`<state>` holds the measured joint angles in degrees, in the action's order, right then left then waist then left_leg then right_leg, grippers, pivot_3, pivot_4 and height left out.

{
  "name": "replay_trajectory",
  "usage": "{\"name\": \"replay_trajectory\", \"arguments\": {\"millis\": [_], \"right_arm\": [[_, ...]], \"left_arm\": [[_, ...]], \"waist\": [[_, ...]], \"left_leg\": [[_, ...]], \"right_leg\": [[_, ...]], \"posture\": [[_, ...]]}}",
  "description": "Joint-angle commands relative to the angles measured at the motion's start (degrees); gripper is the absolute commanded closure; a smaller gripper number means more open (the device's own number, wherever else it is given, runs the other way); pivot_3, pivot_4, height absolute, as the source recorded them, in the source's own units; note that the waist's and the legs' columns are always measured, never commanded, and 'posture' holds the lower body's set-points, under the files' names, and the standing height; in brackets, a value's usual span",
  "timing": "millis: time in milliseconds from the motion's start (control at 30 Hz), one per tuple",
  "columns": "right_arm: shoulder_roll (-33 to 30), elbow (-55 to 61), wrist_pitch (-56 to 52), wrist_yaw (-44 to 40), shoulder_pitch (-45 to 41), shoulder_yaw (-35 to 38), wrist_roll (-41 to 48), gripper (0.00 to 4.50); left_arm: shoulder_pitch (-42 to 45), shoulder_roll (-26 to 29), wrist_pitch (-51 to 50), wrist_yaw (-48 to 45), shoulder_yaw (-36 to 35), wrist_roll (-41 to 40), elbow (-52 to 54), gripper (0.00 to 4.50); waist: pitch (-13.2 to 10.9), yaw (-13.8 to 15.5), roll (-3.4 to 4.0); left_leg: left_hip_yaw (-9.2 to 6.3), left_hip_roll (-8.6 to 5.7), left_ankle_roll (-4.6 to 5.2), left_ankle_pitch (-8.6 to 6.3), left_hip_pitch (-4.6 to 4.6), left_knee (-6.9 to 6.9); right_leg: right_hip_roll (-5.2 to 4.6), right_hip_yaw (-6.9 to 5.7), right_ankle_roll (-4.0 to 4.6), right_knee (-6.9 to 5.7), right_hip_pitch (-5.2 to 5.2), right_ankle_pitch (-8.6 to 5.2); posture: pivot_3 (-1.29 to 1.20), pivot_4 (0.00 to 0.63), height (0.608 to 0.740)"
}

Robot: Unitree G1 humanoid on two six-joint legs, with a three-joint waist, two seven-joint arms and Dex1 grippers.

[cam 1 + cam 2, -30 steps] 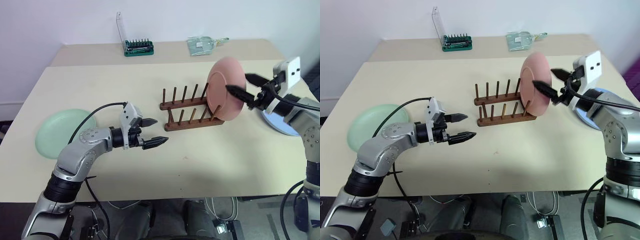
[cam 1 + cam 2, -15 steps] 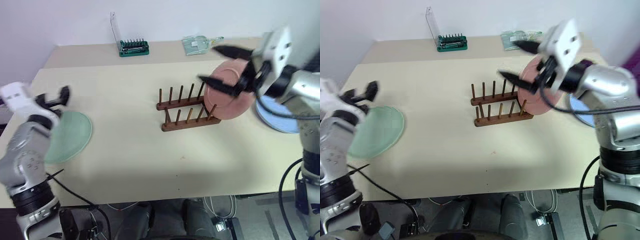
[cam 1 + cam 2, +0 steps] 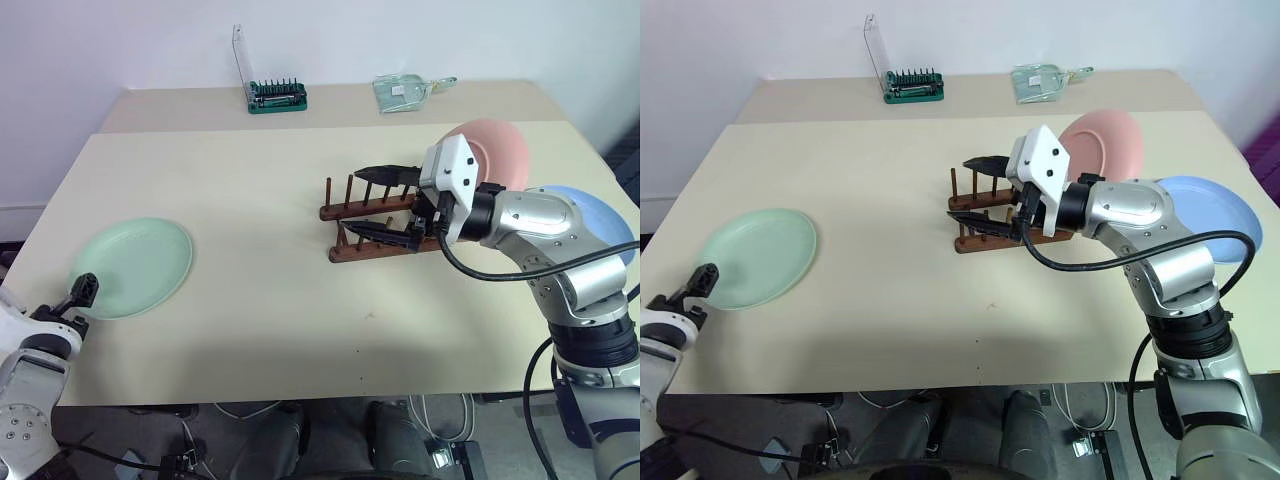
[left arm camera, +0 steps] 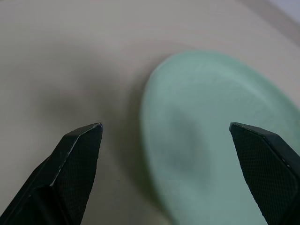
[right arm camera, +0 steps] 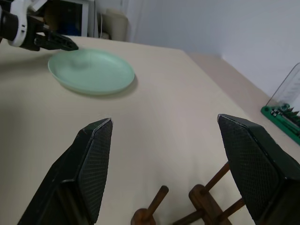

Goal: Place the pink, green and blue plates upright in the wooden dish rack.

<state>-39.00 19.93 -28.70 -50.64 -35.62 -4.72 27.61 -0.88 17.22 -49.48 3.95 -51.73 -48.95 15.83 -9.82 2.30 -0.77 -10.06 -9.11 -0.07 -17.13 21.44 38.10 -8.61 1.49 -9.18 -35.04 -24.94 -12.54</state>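
Standing at 1 of 3: pink plate [image 3: 492, 150] leans upright at right end of wooden dish rack [image 3: 375, 222], desk centre. Green plate [image 3: 132, 267] flat near desk's left edge; blue plate [image 3: 590, 218] flat at right edge, partly behind right arm. 2 left to rack.

Left claw [image 4: 171, 157] released, empty, aimed at green plate's rim, not touching. Right claw [image 3: 385, 203] spread wide, empty, hovering over rack pegs; likely waiting to take green plate from left claw.

Tool case [image 3: 277, 96] and clear packet [image 3: 404, 90] on desk's far edge, well apart, no obstruction.
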Motion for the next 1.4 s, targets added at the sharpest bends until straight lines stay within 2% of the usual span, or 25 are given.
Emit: {"name": "replay_trajectory", "arguments": {"millis": [33,267,400,500,700,933,1033,1233,1267,1300,1333,1400], "right_arm": [[0.7,1.3,1.4,0.3,0.3,0.6,-0.8,0.88],[0.6,3.9,1.4,2.2,2.8,0.8,-2.6,0.88],[0.3,3.4,2.4,2.9,3.4,-1.6,-6.6,0.88],[0.3,2.4,8.4,4.5,2.9,-5.8,-14.9,0.02],[1.2,-2.9,23.6,9.3,-1.0,-12.3,-31.9,0.02],[1.6,-10.5,35.7,13.1,-4.8,-15.9,-45.4,0.02],[2.0,-11.5,37.5,13.9,-4.5,-15.9,-48.3,0.82],[1.8,-12.0,40.2,16.0,-3.2,-14.3,-51.8,3.82],[1.7,-12.3,40.9,16.5,-3.1,-14.2,-52.5,4.3],[1.6,-12.7,41.5,17.0,-3.0,-14.0,-53.3,4.5],[1.7,-12.9,42.0,17.3,-2.9,-13.8,-53.9,4.5],[1.6,-13.2,42.9,17.9,-2.8,-13.7,-54.9,4.5]], "left_arm": [[0.9,0.6,1.2,0.7,2.2,0.4,-0.9,0.89],[5.7,0.6,2.2,-0.3,7.8,-0.1,-2.7,4.47],[12.5,0.2,2.4,-3.0,15.0,-2.0,1.0,4.47],[19.5,0.3,2.1,-3.3,20.2,-2.8,3.0,4.5],[31.7,1.8,-1.3,-2.7,28.7,-3.3,4.2,4.5],[37.3,2.7,-4.7,-2.0,31.9,-5.1,4.5,4.5],[38.6,2.9,-5.2,-1.8,31.9,-5.6,4.4,4.5],[38.4,3.4,-5.8,-2.2,31.8,-5.8,4.2,4.5],[38.4,2.9,-5.7,-2.4,31.6,-6.5,4.1,4.16],[38.4,2.3,-5.6,-2.4,31.3,-7.4,4.0,3.81],[38.5,1.8,-5.6,-2.4,31.1,-8.0,3.9,3.46],[39.1,1.0,-5.2,-1.8,30.7,-8.7,4.1,2.43]], "waist": [[0.0,0.0,-0.01],[0.0,0.0,-0.02],[0.0,0.1,-0.05],[0.0,-0.1,-0.08],[0.0,-0.8,-0.08],[0.0,-1.7,-0.08],[0.0,-1.7,-0.09],[0.0,-1.6,-0.09],[0.0,-1.6,-0.09],[0.0,-1.6,-0.09],[0.0,-1.6,-0.09],[0.0,-1.5,-0.09]], "left_leg": [[0.0,0.0,0.0,0.0,0.0,0.0],[0.01,0.0,0.0,0.0,0.01,0.0],[0.02,-0.01,0.0,0.0,0.02,0.0],[0.05,-0.01,0.0,0.0,0.02,0.02],[0.23,0.02,-0.03,-0.01,0.03,-0.01],[0.23,0.03,-0.04,-0.01,0.03,-0.07],[0.23,0.03,-0.04,-0.01,0.05,-0.08],[0.23,0.03,-0.04,0.0,0.04,-0.08],[0.23,0.03,-0.04,0.0,0.04,-0.08],[0.23,0.03,-0.04,0.0,0.04,-0.08],[0.23,0.03,-0.04,0.0,0.04,-0.08],[0.23,0.03,-0.04,0.0,0.04,-0.07]], "right_leg": [[0.0,0.0,0.0,0.0,0.0,0.0],[-0.01,0.0,0.0,0.01,-0.01,0.0],[-0.02,0.0,0.01,0.0,-0.01,0.01],[-0.02,-0.01,0.02,0.01,-0.01,0.02],[-0.05,0.0,0.02,-0.07,-0.21,0.03],[-0.02,0.0,0.02,-0.08,-0.27,0.03],[-0.02,0.0,0.02,-0.09,-0.29,0.03],[-0.02,0.0,0.02,-0.08,-0.28,0.03],[-0.02,0.0,0.02,-0.08,-0.28,0.03],[-0.02,0.0,0.02,-0.08,-0.28,0.03],[-0.02,0.0,0.02,-0.08,-0.27,0.03],[-0.02,0.0,0.02,-0.08,-0.26,0.03]], "posture": [[0.0,0.15,0.74],[0.0,0.15,0.74],[0.0,0.15,0.74],[0.0,0.15,0.74],[0.0,0.15,0.74],[0.0,0.15,0.74],[0.0,0.15,0.74],[0.0,0.15,0.74],[0.0,0.15,0.74],[0.0,0.15,0.74],[0.0,0.15,0.74],[0.0,0.15,0.74]]}}
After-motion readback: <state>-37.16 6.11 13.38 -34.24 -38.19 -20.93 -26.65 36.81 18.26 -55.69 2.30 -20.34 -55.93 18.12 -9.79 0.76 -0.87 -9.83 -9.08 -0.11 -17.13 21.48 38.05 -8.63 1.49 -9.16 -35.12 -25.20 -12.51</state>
